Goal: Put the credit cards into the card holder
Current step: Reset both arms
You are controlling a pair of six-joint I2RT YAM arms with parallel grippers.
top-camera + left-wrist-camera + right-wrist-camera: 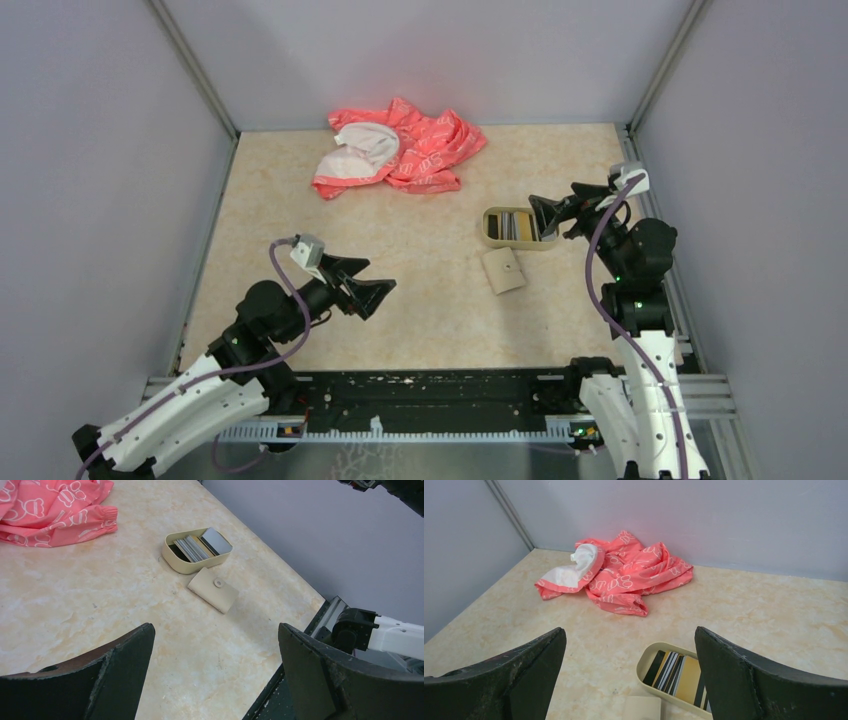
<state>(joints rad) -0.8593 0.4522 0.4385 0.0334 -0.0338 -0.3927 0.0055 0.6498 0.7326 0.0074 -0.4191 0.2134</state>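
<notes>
I see the credit cards (516,226) in the tan tray (489,228), right of centre, with the card holder (503,271) folded just below it. My right pincer (546,220), fingers apart, is high above the table. The left pincer (372,288), also apart, is far off.

Left arm (200,395): base at the near-left corner, white lower link lying low, elbow bent, black forearm reaching forward and to the right.
Left gripper (366,284): points right, jaws spread wide, nothing between them. Its dark fingers (120,670) stand at either side of the left wrist view.
Right arm (640,330): rises steeply from the near-right base, upper links folded, wrist turned left.
Right gripper (546,218): held level, jaws wide apart, empty.
The two grippers are well apart.
</notes>
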